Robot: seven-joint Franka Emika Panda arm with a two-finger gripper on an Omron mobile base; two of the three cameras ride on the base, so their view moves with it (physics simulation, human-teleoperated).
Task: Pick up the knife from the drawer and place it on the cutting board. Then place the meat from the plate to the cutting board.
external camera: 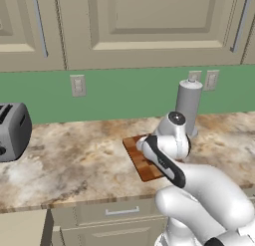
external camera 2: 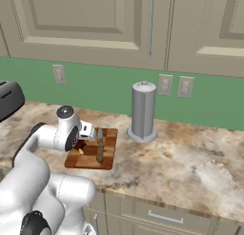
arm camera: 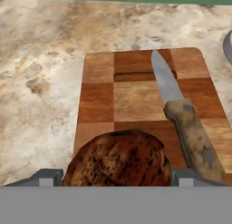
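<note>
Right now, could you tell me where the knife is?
The knife lies on the cutting board, along its right side in the hand view, beside the meat.

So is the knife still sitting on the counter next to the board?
No, the knife lies flat on top of the cutting board, along one side of it, beside the meat.
</note>
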